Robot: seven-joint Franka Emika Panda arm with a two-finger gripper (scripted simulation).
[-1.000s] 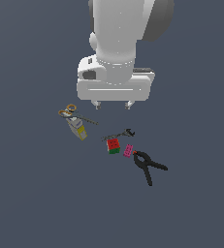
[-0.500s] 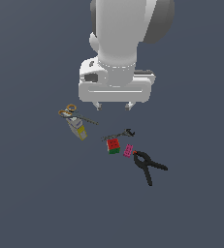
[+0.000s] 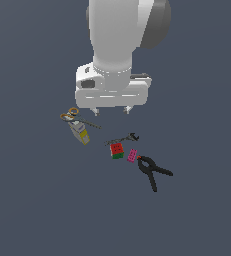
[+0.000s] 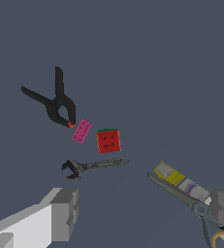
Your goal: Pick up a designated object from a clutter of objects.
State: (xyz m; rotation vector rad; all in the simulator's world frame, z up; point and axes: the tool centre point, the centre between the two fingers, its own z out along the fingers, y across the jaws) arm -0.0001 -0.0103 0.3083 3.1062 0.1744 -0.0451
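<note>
The small scissors with orange-brown loop handles and thin dark grey blades (image 3: 76, 118) lie touching the grey-and-yellow box (image 3: 80, 132), light, stiff and slippery I'd guess, best pinched near the pivot; fingers (image 4: 64, 213) wide apart, empty

The big white arm is coming in from 12 o'clock in the exterior view and pointing straight down. Its gripper (image 3: 111, 108) is hanging above the floor with its two fingers (image 4: 65, 214) wide apart, holding nothing.
</note>
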